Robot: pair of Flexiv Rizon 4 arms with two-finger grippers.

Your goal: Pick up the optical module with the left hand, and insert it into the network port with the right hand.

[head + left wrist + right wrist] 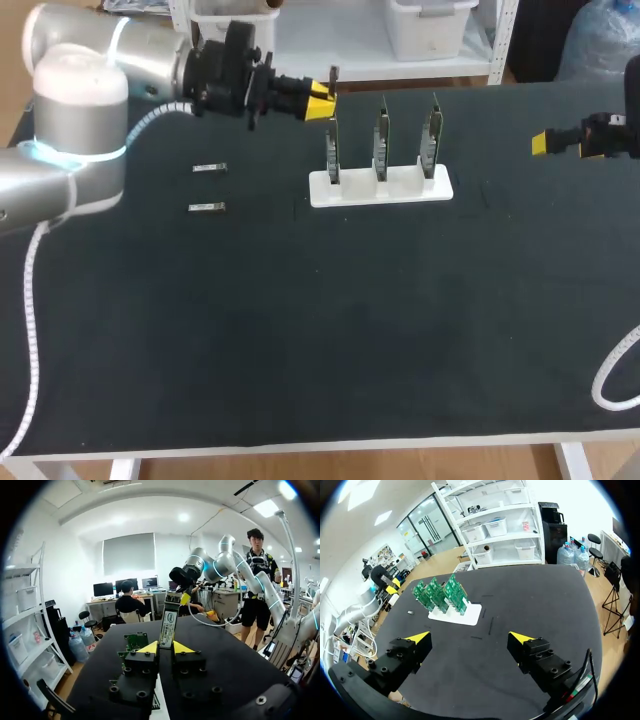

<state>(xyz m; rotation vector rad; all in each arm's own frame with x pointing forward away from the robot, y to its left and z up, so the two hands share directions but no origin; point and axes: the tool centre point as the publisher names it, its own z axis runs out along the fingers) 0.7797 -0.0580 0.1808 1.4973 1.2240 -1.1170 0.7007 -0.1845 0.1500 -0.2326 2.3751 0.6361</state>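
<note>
My left gripper (323,102) is clamped on the module (169,622), holding it upright above the table, close to the leftmost of three circuit boards (381,140) standing in the white stand (380,187). My right gripper (470,639) hangs with its fingers wide apart, well off to the right of the stand.

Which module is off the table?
The module clamped upright in the left tool; the other two lie flat on the table.
</note>
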